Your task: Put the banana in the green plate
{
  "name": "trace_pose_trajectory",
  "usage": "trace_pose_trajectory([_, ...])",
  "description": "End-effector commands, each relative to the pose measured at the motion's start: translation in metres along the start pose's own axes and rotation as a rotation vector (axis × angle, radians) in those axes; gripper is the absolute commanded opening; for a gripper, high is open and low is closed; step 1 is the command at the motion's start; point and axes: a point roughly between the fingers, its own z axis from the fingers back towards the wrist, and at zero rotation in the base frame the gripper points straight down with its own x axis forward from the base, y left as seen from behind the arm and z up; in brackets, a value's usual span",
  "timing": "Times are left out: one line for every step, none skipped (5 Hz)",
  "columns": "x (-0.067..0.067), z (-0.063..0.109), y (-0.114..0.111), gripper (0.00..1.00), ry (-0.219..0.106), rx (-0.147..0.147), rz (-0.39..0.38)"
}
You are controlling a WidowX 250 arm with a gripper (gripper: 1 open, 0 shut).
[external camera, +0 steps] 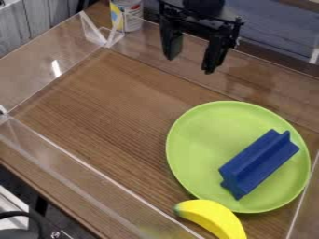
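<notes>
The banana is small, bright yellow and curved, and it lies on the wooden table near the front edge, just below the green plate. That plate is large, round and lime green, at the right of the view, and a blue ridged block rests on its right half. My gripper hangs at the back, above the table and well behind the plate, pointing down. Its black fingers stand apart with nothing between them, so it is open.
Clear plastic walls surround the wooden table top. A white and yellow bottle stands beyond the back wall at the upper left.
</notes>
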Motion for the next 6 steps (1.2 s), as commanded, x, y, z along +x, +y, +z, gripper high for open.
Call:
trace_pose_trajectory([-0.004,-0.011,-0.005,1.0,0.027,-0.001,-0.009])
trace_pose_trajectory([-0.027,-0.02,-0.026,1.0,0.042,-0.007,-0.214])
trace_pose_trajectory([-0.044,-0.027,-0.049,1.0,0.032,-0.006,-0.422])
trace_pose_trajectory([-0.061,-0.032,-0.073,1.0,0.03,0.0,-0.651])
trace_pose_trajectory([-0.075,-0.038,-0.094,1.0,0.029,0.012,-0.879])
trace_pose_trajectory([-0.085,-0.047,-0.107,1.0,0.03,0.023,-1.078])
